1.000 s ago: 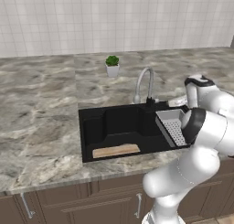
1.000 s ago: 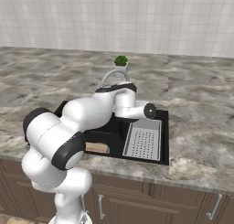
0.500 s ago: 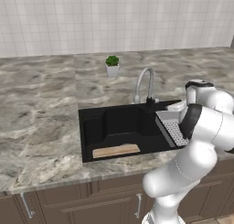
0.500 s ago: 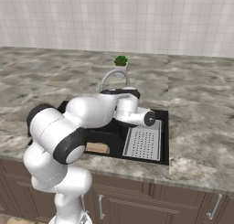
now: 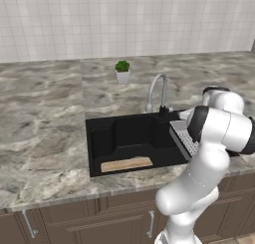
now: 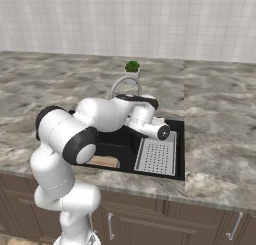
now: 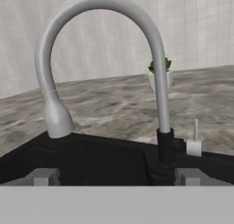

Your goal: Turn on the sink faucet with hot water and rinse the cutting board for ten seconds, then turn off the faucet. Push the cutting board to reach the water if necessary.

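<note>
The gripper [image 7: 117, 177] stands fully released, holding nothing; its 2 fingertips [image 7: 45, 176] rise far apart at the bottom of the hand view, 1 on each side. Between them and just beyond stands the dark base of the faucet [image 7: 155, 58], slightly toward the right tip, with its small handle [image 7: 194, 143] upright just right of the base. The spout arches up and over to the left, its nozzle hanging above the black sink [image 7: 100, 159]. No stream shows at the nozzle.

From the left base view, the faucet [image 5: 157, 91] stands at the back rim of the sink [image 5: 130, 137], and the cutting board [image 5: 126, 164] lies flat at the front of the basin, well apart from the faucet. A grey drainer tray [image 6: 157, 156] fills the right end of the basin. A small potted plant [image 5: 122, 71] sits on the marble counter [image 5: 45, 113] behind the faucet.
</note>
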